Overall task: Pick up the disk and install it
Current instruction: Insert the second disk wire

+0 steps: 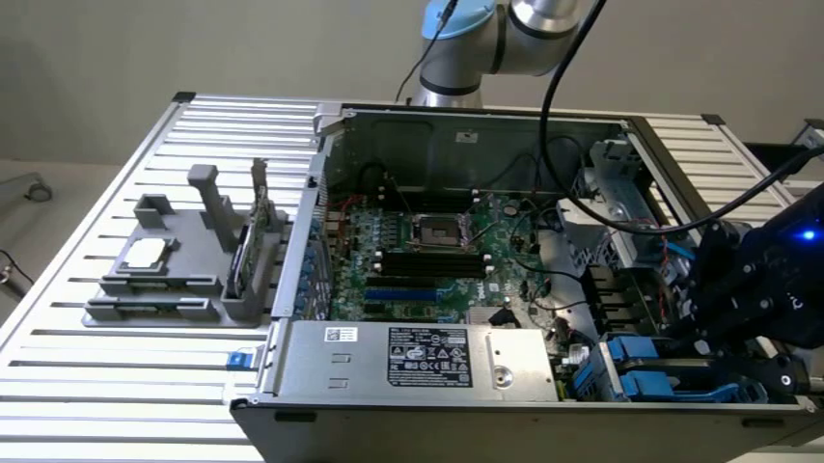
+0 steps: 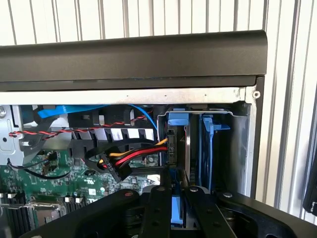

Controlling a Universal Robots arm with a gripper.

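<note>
Blue-framed disk [image 2: 179,148] gripped by nearly closed hand [image 2: 177,198].

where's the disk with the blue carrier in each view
Exterior view: the disk stands on edge in the drive bay at the case's near corner, on the exterior view's right, below the gripper.
Wrist view: the disk sits upright in the bay, just beyond the gripper.
Shared landmark: the empty blue carrier beside it.

Power-supply sticker [image 1: 430,356] — print there, too small to read.
</note>
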